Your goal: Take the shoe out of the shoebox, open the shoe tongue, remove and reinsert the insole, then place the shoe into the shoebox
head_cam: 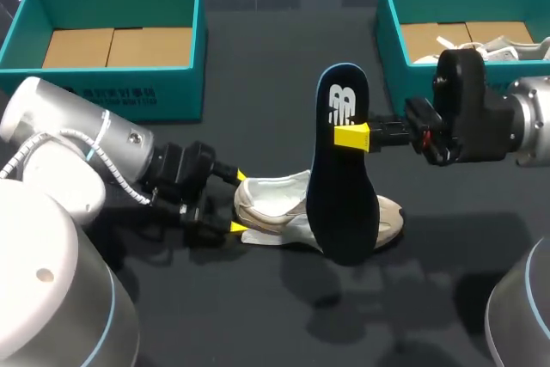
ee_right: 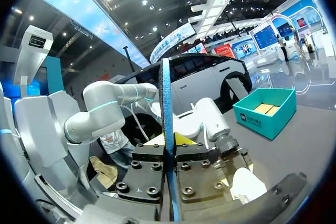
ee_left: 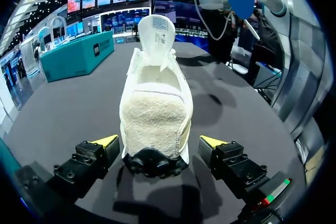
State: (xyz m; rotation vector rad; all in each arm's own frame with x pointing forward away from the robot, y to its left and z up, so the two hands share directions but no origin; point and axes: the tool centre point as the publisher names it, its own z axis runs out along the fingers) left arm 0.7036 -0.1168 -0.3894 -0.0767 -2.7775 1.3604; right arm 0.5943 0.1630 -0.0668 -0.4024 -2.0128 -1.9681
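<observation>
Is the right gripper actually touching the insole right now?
Touching. The right wrist view shows the insole edge-on, clamped from both sides in the right gripper.

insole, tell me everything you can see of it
The insole is out of the shoe, held upright over it. Its facing side is dark navy with a white logo near the top end; edge-on in the right wrist view it looks thin and blue. The right gripper is shut on its edge beside the logo.

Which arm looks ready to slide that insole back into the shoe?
Right. The right claw grips the dark blue insole above the cream sneaker; the left claw merely straddles its heel, open.
</observation>
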